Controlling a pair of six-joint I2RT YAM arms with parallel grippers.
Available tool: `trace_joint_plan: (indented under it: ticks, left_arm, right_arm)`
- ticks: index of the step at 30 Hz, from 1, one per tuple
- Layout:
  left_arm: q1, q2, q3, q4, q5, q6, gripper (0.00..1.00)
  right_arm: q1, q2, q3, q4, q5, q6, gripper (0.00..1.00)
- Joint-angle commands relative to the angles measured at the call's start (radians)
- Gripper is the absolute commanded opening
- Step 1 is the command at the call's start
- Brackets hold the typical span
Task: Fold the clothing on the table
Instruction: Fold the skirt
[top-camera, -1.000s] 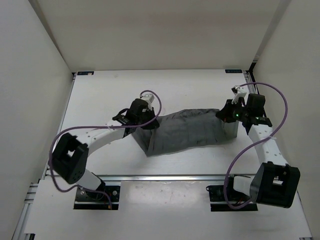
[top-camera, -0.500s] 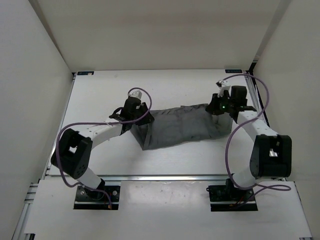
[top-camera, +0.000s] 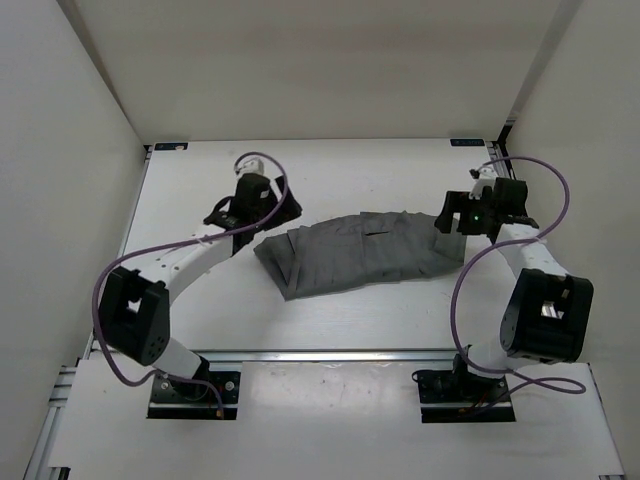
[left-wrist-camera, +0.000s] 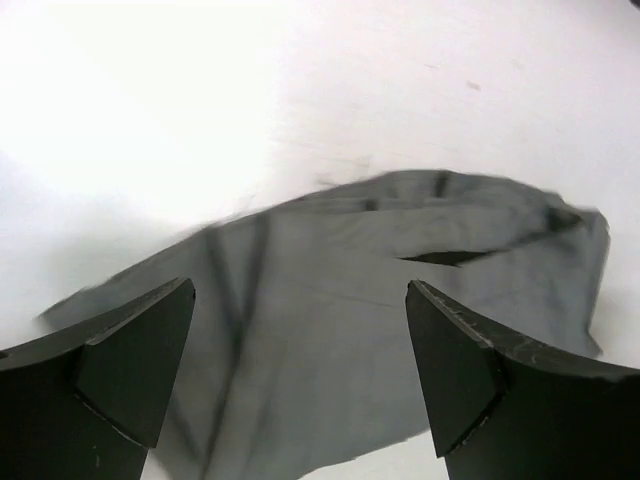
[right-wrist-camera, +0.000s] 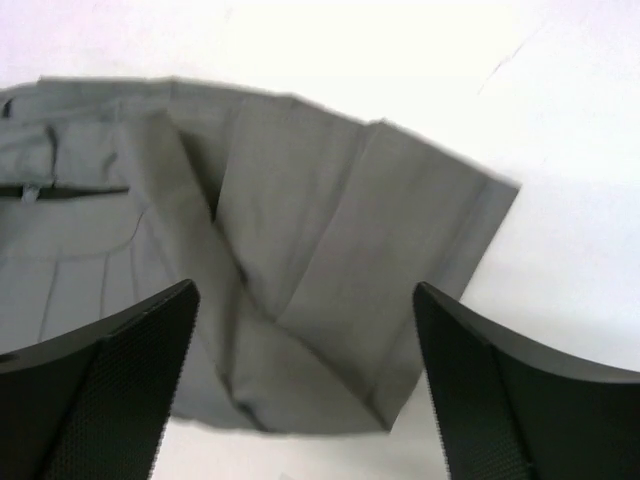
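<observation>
The grey clothing (top-camera: 360, 252) lies on the white table (top-camera: 200, 300) as a long, flat folded strip running left to right. My left gripper (top-camera: 268, 214) hovers open above the garment's left end. In the left wrist view its jaws (left-wrist-camera: 298, 290) stand wide apart above the clothing (left-wrist-camera: 380, 300) with nothing between them. My right gripper (top-camera: 452, 216) hangs open over the garment's right end. Through the right wrist camera the open gripper (right-wrist-camera: 305, 290) frames the layered, creased end of the clothing (right-wrist-camera: 300, 200), apart from it.
A silver rail (top-camera: 320, 352) runs along the table's near edge, with both arm bases on its near side. Pale walls close in the left, right and far sides. Purple cables loop beside each arm. Bare table (right-wrist-camera: 560, 100) lies around the garment.
Both grippers have opened and let go of the clothing. The arms drew back toward the far side, and the garment now lies flatter, its far edge in about the same place.
</observation>
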Motion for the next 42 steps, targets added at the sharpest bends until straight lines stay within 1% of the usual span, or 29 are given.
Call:
trace_joint_plan:
  ticks: [1,2,3,4,5,6,7,8,9,10,11,12,13,14,17,20,21,23,25,28,29,33,34,35,38,39,40,41,42]
  left_arm:
    - [-0.138,0.086,0.152,-0.112,0.052,0.152,0.96]
    - [-0.163,0.136,0.216,-0.130,0.046,0.203,0.94]
    - [-0.218,0.190,0.285,-0.158,0.051,0.223,0.91]
    - [-0.259,0.224,0.371,-0.176,0.057,0.252,0.93]
    - [-0.276,0.293,0.414,-0.205,0.083,0.275,0.94]
    - [-0.296,0.372,0.506,-0.253,0.117,0.289,0.96]
    - [-0.324,0.416,0.604,-0.273,0.135,0.305,0.97]
    - [-0.330,0.492,0.650,-0.332,0.175,0.317,0.98]
    - [-0.344,0.550,0.721,-0.372,0.203,0.320,0.97]
    - [-0.350,0.574,0.772,-0.388,0.207,0.326,0.97]
    - [-0.358,0.617,0.781,-0.420,0.203,0.326,0.97]
    - [-0.356,0.638,0.789,-0.435,0.200,0.326,0.95]
    - [-0.346,0.642,0.765,-0.437,0.201,0.319,0.94]
    - [-0.335,0.640,0.745,-0.439,0.179,0.299,0.93]
    - [-0.295,0.583,0.610,-0.370,0.177,0.262,0.90]
    - [-0.249,0.537,0.499,-0.328,0.160,0.250,0.88]
    - [-0.235,0.528,0.490,-0.334,0.164,0.253,0.88]
    - [-0.229,0.520,0.467,-0.337,0.164,0.259,0.87]
    - [-0.230,0.502,0.461,-0.313,0.135,0.265,0.87]
    - [-0.233,0.488,0.439,-0.250,0.147,0.247,0.88]
    - [-0.226,0.488,0.439,-0.244,0.151,0.236,0.87]
    - [-0.223,0.496,0.430,-0.248,0.155,0.236,0.88]
    - [-0.229,0.496,0.430,-0.253,0.154,0.245,0.88]
    - [-0.227,0.494,0.418,-0.261,0.158,0.249,0.87]
    - [-0.217,0.476,0.381,-0.246,0.154,0.256,0.87]
    - [-0.220,0.465,0.358,-0.227,0.157,0.250,0.86]
    - [-0.215,0.458,0.352,-0.216,0.161,0.242,0.87]
    - [-0.210,0.459,0.341,-0.210,0.166,0.246,0.86]
    - [-0.207,0.456,0.341,-0.218,0.166,0.245,0.86]
  right_arm:
    - [-0.038,-0.049,-0.017,-0.140,-0.130,-0.039,0.90]
    - [-0.082,-0.057,-0.029,-0.163,-0.202,0.008,0.90]
    - [-0.127,-0.065,-0.037,-0.171,-0.251,0.030,0.88]
    - [-0.173,-0.074,-0.063,-0.171,-0.349,0.111,0.89]
    - [-0.191,-0.085,-0.106,-0.148,-0.440,0.187,0.94]
    - [-0.219,-0.094,-0.155,-0.107,-0.516,0.288,0.96]
    - [-0.236,-0.105,-0.193,-0.084,-0.557,0.338,0.96]
    - [-0.241,-0.121,-0.257,-0.006,-0.641,0.440,0.94]
    - [-0.228,-0.129,-0.326,0.100,-0.670,0.484,0.90]
    - [-0.207,-0.141,-0.359,0.151,-0.730,0.560,0.80]
    - [-0.198,-0.140,-0.379,0.236,-0.765,0.587,0.73]
    - [-0.172,-0.145,-0.382,0.263,-0.769,0.585,0.44]
    - [-0.144,-0.138,-0.368,0.277,-0.770,0.576,0.11]
    - [-0.135,-0.128,-0.349,0.279,-0.769,0.552,0.01]
    - [-0.090,-0.064,-0.298,0.265,-0.786,0.494,0.00]
    - [-0.070,0.021,-0.295,0.307,-0.793,0.527,0.01]
    - [-0.067,0.033,-0.290,0.341,-0.778,0.564,0.00]
    - [-0.060,0.075,-0.281,0.361,-0.746,0.567,0.00]
    - [-0.025,0.104,-0.249,0.335,-0.746,0.529,0.00]
    - [0.035,0.171,-0.181,0.216,-0.766,0.438,0.00]
    - [0.058,0.202,-0.155,0.204,-0.754,0.415,0.00]
    - [0.071,0.240,-0.149,0.242,-0.674,0.452,0.00]
    - [0.075,0.253,-0.122,0.208,-0.649,0.426,0.02]
    - [0.084,0.263,-0.099,0.185,-0.651,0.412,0.07]
    - [0.121,0.338,-0.011,0.115,-0.675,0.345,0.12]
    - [0.140,0.372,0.029,0.070,-0.678,0.325,0.12]
    - [0.135,0.409,0.067,0.030,-0.640,0.320,0.11]
    - [0.160,0.418,0.072,0.021,-0.616,0.332,0.08]
    - [0.155,0.424,0.078,0.021,-0.552,0.369,0.05]
